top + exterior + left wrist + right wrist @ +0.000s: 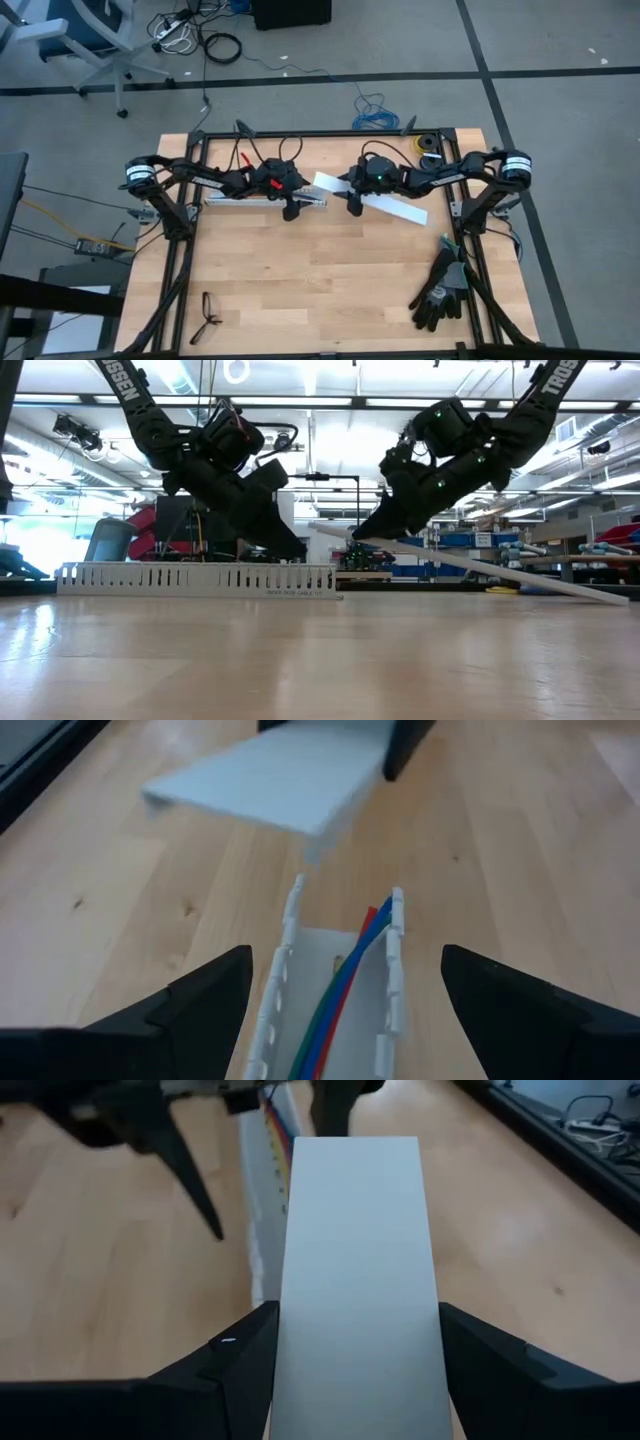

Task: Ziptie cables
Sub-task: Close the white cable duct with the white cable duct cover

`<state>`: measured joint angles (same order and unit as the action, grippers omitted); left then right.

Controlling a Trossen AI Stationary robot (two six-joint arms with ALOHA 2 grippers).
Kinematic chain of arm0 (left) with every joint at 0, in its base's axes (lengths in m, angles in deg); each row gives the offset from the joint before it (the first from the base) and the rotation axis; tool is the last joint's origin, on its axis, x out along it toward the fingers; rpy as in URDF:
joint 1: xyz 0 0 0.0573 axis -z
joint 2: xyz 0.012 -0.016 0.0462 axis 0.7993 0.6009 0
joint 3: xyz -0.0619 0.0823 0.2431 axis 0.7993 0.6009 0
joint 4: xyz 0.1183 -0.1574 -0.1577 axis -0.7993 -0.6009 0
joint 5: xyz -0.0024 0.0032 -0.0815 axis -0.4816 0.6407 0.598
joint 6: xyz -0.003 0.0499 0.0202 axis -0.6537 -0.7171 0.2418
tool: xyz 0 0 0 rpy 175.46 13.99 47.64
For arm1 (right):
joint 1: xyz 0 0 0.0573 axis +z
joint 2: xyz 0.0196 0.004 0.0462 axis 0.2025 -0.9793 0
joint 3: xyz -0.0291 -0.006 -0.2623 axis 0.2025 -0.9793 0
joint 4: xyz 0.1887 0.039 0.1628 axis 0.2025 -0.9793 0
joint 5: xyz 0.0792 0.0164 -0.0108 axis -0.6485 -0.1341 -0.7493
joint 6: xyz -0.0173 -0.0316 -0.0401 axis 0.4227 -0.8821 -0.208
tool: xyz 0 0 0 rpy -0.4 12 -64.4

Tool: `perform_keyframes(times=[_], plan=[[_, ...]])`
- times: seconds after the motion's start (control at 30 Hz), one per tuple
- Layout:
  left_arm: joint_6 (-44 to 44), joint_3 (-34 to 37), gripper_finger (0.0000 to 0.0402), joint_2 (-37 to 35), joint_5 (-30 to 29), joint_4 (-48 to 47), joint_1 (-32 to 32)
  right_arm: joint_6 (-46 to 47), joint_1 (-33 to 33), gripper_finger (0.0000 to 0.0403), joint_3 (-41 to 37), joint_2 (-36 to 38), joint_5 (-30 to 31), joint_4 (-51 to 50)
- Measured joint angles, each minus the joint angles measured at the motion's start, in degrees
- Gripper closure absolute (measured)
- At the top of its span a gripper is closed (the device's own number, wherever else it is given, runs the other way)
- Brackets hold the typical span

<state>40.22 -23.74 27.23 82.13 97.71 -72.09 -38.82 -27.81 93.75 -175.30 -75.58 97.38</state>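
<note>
A pair of black gloves lies near the right edge of the pale wooden surface, and dark-framed glasses near its front-left corner. The white slotted duct lies toward the far edge, with the cables, red, blue and green strands, running inside its channel. The left gripper straddles it, fingers apart. The right gripper clamps a flat, smooth white cover strip, tilted, one end resting on the surface.

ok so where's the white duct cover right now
The white cover is held in the right hand, tilted, its far end on the table at centre-right in the high view, just right of the slotted duct holding the wires.
</note>
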Motion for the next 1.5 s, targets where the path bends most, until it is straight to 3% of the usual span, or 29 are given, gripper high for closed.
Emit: perform_keyframes(times=[0.2, 0.73, 1.03, 1.5], plan=[[1.70, -0.02, 0.0067, 5.19, 3.65, 7.06, 0.04, 0.48, -0.72, 0.0165, 0.00, 2.18, -0.01, -2.23], [-3.14, 0.00, 0.0067, 6.58, 1.75, 8.83, 0.07, 0.21, -0.85, 0.0165, 0.00, 2.32, -0.31, -2.81], [-3.02, 0.00, 0.0068, 11.11, 2.02, 14.74, 0.37, 0.17, -0.85, 0.0166, 0.00, 2.32, -0.31, -2.90], [-4.15, -0.02, 0.0152, 11.13, 2.13, 15.28, 0.37, 0.46, -0.85, 0.0167, 0.00, 2.32, -4.14, -4.95]])
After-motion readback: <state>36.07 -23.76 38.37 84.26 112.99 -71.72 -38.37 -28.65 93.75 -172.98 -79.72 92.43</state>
